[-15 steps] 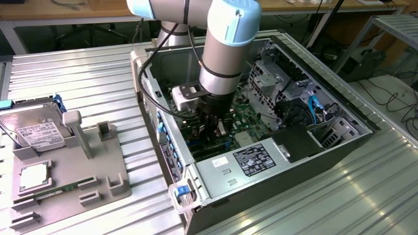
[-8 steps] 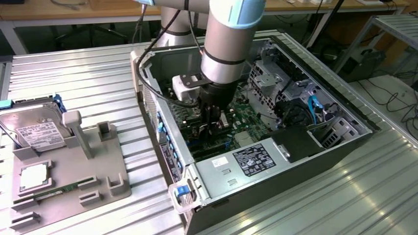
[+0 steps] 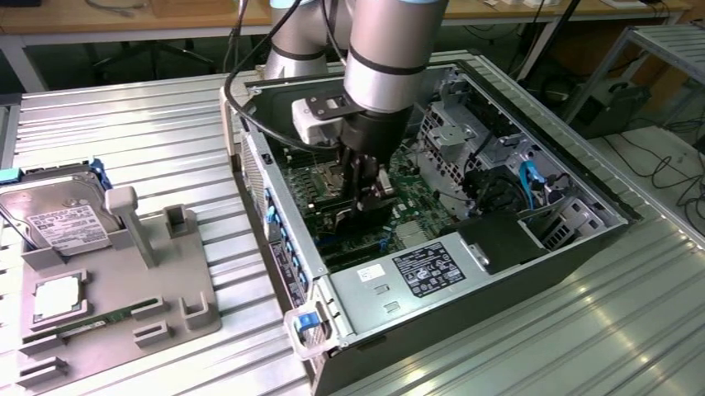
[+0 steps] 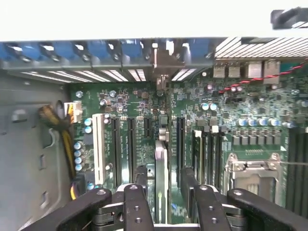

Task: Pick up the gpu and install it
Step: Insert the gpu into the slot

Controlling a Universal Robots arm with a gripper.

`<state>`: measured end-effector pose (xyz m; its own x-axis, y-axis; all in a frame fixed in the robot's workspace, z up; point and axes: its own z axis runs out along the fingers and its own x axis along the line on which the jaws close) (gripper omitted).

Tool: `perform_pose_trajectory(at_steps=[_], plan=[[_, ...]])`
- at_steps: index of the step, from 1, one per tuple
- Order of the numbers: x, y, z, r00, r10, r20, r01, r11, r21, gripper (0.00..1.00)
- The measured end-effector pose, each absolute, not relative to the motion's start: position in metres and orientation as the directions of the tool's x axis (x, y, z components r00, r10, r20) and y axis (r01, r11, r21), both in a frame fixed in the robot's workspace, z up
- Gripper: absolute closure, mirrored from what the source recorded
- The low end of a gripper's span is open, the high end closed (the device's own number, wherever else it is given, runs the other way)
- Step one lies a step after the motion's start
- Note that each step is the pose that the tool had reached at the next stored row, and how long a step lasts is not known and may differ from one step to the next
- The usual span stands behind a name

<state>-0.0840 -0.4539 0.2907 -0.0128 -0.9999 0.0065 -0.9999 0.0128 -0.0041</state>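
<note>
In the wrist view I see first the black two-finger gripper (image 4: pixel 161 202). Its jaws are part open and they hold the thin flat black gpu card (image 4: pixel 161 168) edge-on between them. The card stands upright and runs away from the camera toward the pale metal rear wall of the case (image 4: pixel 96 72). Its long pale end bracket reaches up to the slot openings there.

Under the card lies the green motherboard (image 4: pixel 144 103) with its long black expansion slots (image 4: pixel 118 149) on both sides of the card. I cannot tell if the card edge already sits in a slot or only rests above one.

In the exterior view the gripper (image 3: pixel 369 194) is deep inside the open black computer tower (image 3: pixel 364 313), in the middle of the frame, and the card (image 3: pixel 358 221) is a dark shape just under it.

I judge the main risk is a small misalignment: if the card meets the slot tilted, pressing could bend it or damage the contacts. The bracket could also catch on the rear wall.

The room is narrow. The square silver processor socket (image 4: pixel 252 173) is near on one side, and yellow and black cables (image 4: pixel 65 144) on the other. In the exterior view the case walls are close around the arm.

At the left edge of the exterior view, a silver hard drive with white label (image 3: pixel 61 219) rests on a grey holder tray (image 3: pixel 121 305), well apart.
</note>
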Motion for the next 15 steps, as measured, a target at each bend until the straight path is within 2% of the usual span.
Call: perform_pose_trajectory(at_steps=[3,5,7,10,15], plan=[[-0.0839,-0.4538,0.2908,-0.013,-1.0,0.006,-1.0,0.013,-0.004,0.6],[-0.0839,-0.4538,0.2909,-0.013,-1.0,0.006,-1.0,0.013,-0.004,0.73],[-0.0839,-0.4538,0.291,-0.013,-1.0,0.006,-1.0,0.013,-0.004,0.73],[-0.0839,-0.4539,0.291,-0.013,-1.0,0.006,-1.0,0.013,-0.004,0.89],[-0.0839,-0.4538,0.2909,-0.013,-1.0,0.006,-1.0,0.013,-0.004,0.89]])
